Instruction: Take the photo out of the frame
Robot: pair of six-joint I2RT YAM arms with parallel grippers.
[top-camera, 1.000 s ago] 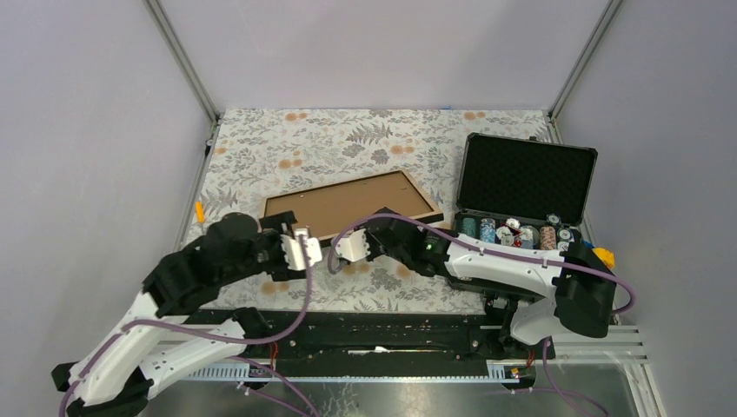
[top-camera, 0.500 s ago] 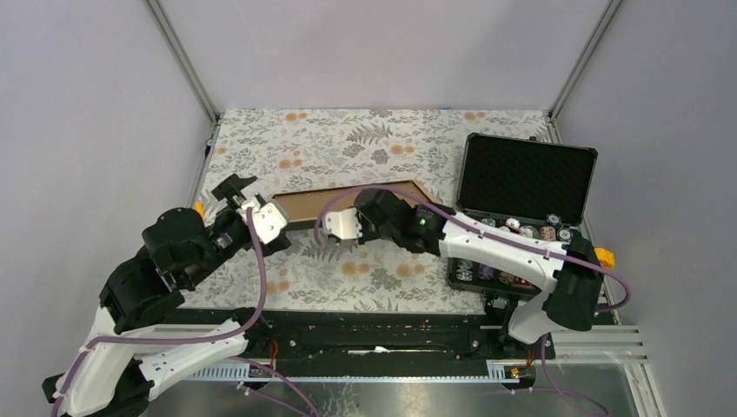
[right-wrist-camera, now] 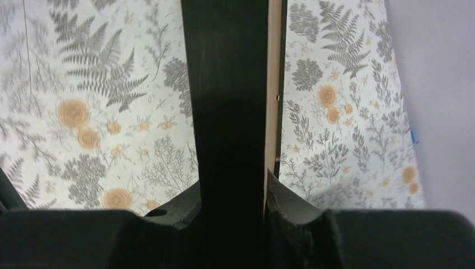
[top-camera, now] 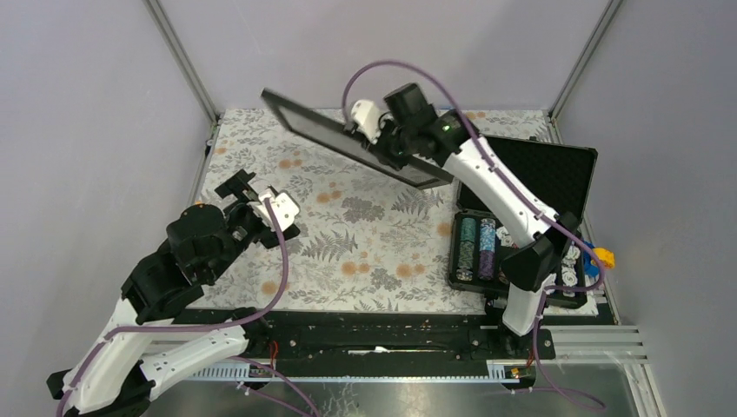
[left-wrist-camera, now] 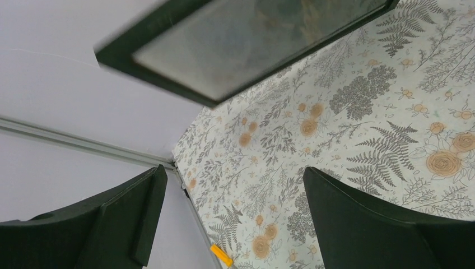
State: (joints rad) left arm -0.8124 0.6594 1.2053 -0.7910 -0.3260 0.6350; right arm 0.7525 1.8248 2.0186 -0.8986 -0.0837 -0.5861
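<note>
From overhead I see the frame (top-camera: 348, 139) as a thin dark slab, slanted, held in the air above the far part of the table (top-camera: 365, 252). The right tool (top-camera: 382, 139) is clamped on its long edge. The left tool (top-camera: 259, 205) hangs spread wide and empty near the table's left side, well apart from the frame. An open case of poker chips (top-camera: 530, 178) sits at the right. The left wrist view shows the frame's (left-wrist-camera: 246, 45) glossy glass face from closer up, with murky grey and olive tones of the photo (left-wrist-camera: 291, 22) behind it, too blurred for detail. The right wrist view looks edge-on. A black strip (right-wrist-camera: 224, 84) with a light wood edge (right-wrist-camera: 273, 84) is pinched tight between the fingers (right-wrist-camera: 291, 207).
</note>
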